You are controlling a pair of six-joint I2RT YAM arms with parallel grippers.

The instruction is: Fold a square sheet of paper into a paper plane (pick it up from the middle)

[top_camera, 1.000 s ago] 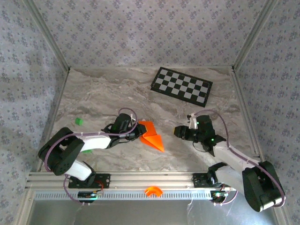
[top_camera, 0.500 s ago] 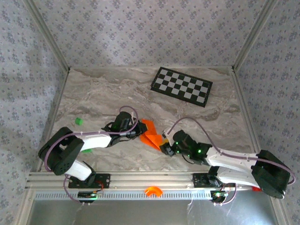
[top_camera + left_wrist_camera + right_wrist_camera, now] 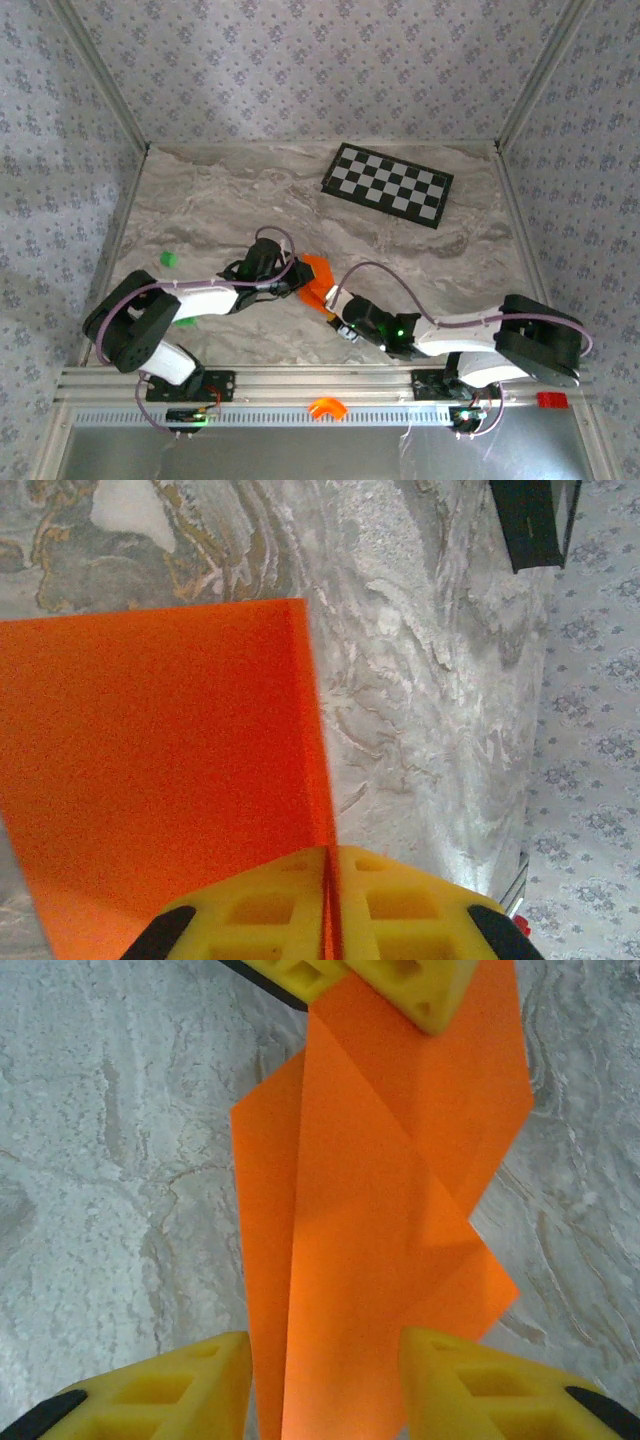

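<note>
The marble table has bare room all round the folded orange paper, which sits near its front middle. The paper's long axis runs from the left gripper (pinched shut on one edge) toward the right gripper, whose parted jaws straddle the near end unclamped.

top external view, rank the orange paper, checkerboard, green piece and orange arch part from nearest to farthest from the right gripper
From the right gripper:
1. orange paper, right at its fingertips, just beyond them.
2. orange arch part, low in the view, nearly straight below the gripper.
3. checkerboard, far back, slightly to the right.
4. green piece, far over on the left side.
</note>
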